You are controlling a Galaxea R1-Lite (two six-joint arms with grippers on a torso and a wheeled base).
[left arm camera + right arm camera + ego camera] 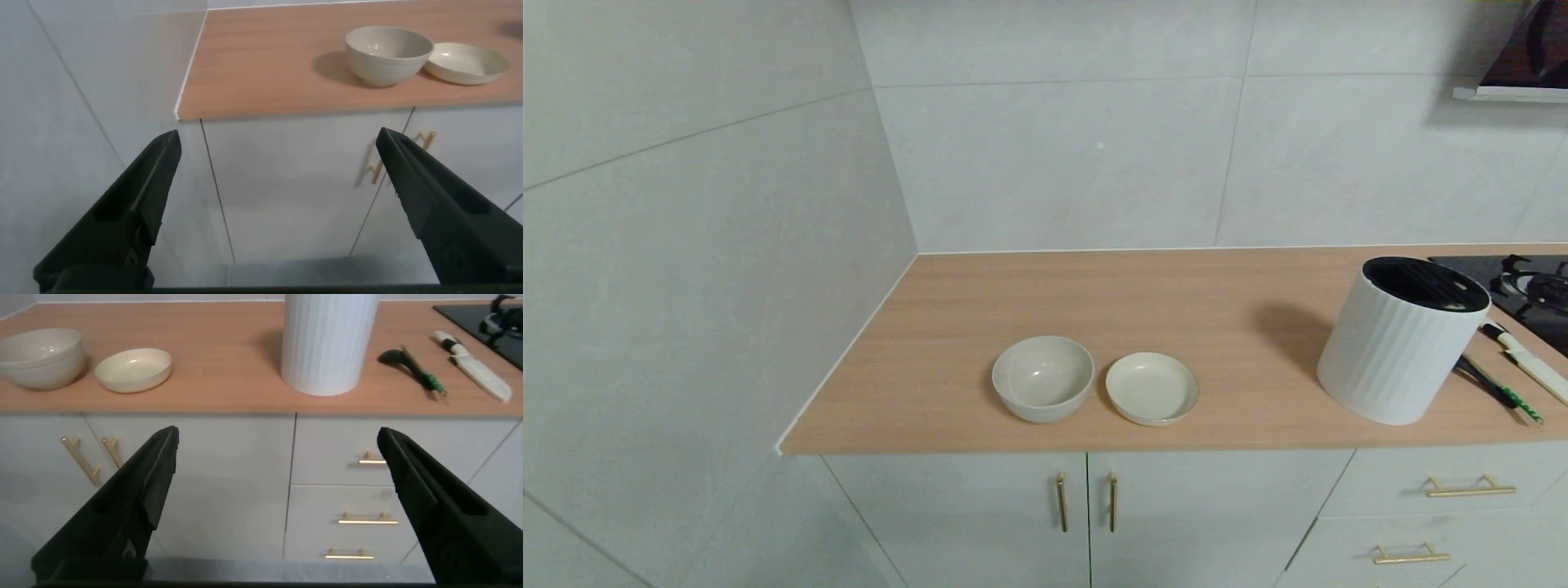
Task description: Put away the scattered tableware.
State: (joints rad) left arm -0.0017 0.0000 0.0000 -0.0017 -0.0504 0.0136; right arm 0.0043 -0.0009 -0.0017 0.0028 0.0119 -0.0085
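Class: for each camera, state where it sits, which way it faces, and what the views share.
Head view: on the head, looking down at the countertop and tiled walls.
Left wrist view: low before the cabinets, facing the countertop; open left gripper in front.
Right wrist view: likewise, by the drawers; open right gripper.
Shared: bowl and dish.

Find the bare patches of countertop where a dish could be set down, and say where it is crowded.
Free: the wide stretch between the shallow dish and the white ribbed holder; the strip behind the bowl up to the back wall. Crowded: the right end, where utensils lie beside holder and hob.
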